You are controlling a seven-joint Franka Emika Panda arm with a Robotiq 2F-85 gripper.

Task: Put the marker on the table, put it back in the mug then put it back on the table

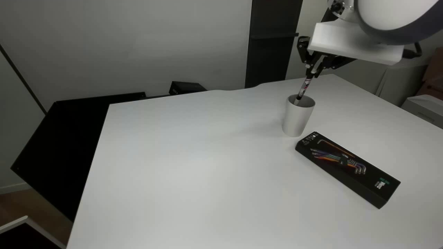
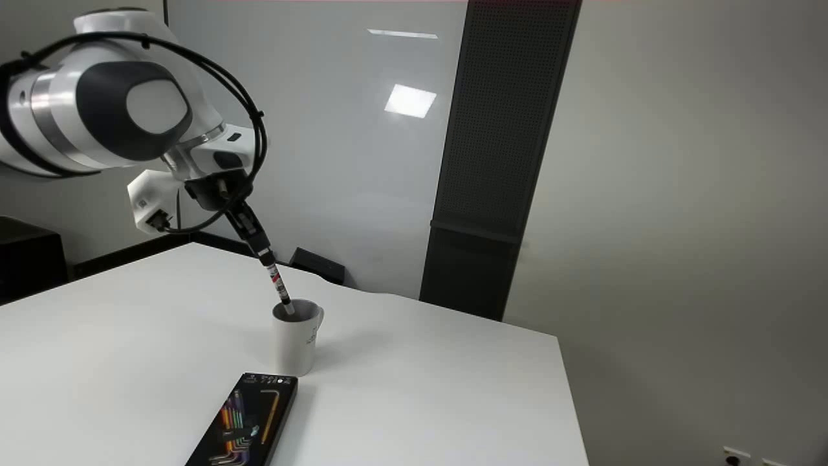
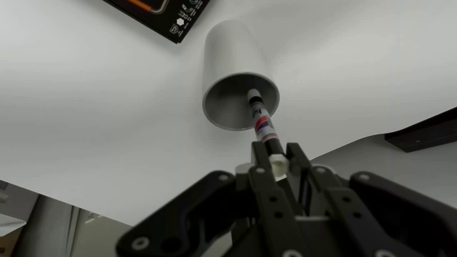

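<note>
Here's the marker, slanted, its pale lower tip just inside the mouth of the mug, and whether it touches the inner side I can't tell! Up top the claw has it, fingers close together, only the marker's thickness between them, pinching it near its upper end. The mug itself stands upright on the white table, its handle showing in an exterior view with small dark print beside it. Just beside the mug, a little tabletop showing between, lies a black box, coloured hex keys pictured on it. Higher up hangs the robot arm, a black cable looping by its wrist. And behind the table, a tall dark panel rises in both exterior views.
</note>
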